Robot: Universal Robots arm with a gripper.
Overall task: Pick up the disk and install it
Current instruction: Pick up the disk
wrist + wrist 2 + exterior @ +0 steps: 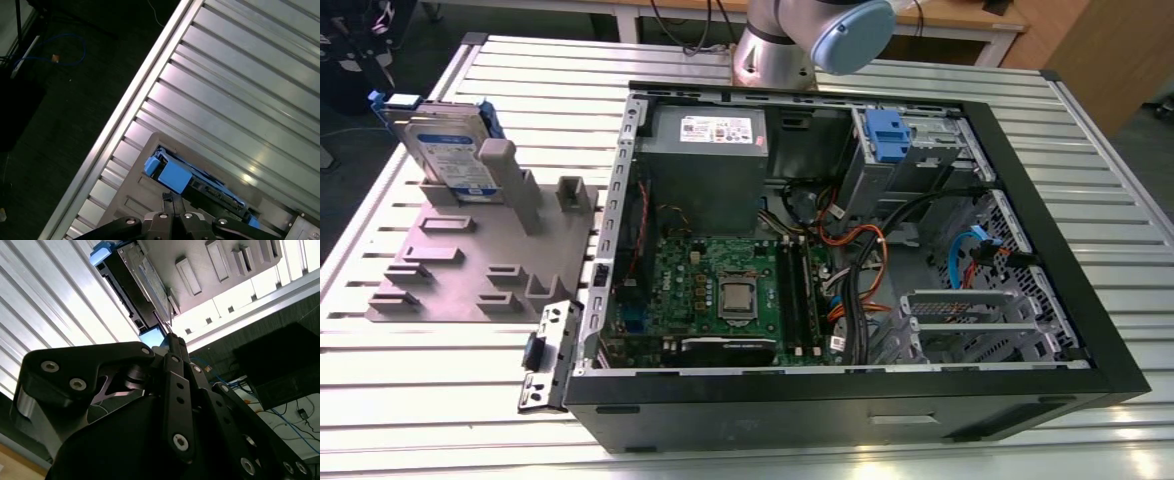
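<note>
Pincer: black metal two-fingered pincer [169, 200], its linkage bars and bolt heads close to the lens in both wrist views; the fingertips [171, 336] are clenched together on nothing.
Disk: flat rectangular silver metal disk [200, 182] with a white-and-blue label and a blue plastic carrier frame along its edges; it lies just beyond the pincer's tips, not touching them, and is not grasped.
Disk's pose: in the exterior view it stands on edge [450, 150], upright in a slot, with blue frame ends sticking out at its upper corners.
Fixture: grey moulded plastic holder block [467, 260] with raised slots and posts; it carries the disk and spreads out beyond the pincer's tips [200, 260].
Table: ribbed silver aluminium table [240, 75] under the fixture, farther from the pincer than the disk.
Computer case: black open tower case [1067, 300] lying on its side on the same table, beside the fixture on the exterior view's right; a green motherboard [720, 280], a grey power-supply box [707, 130] and orange and black cables show inside.
Drive bay: grey metal cage with a blue plastic latch [887, 130] at the case's far corner.
Arm: silver-and-blue robot arm joint [814, 40] behind the case.
Floor: dark floor with a loose blue cable [70, 50] past the table's edge.
</note>
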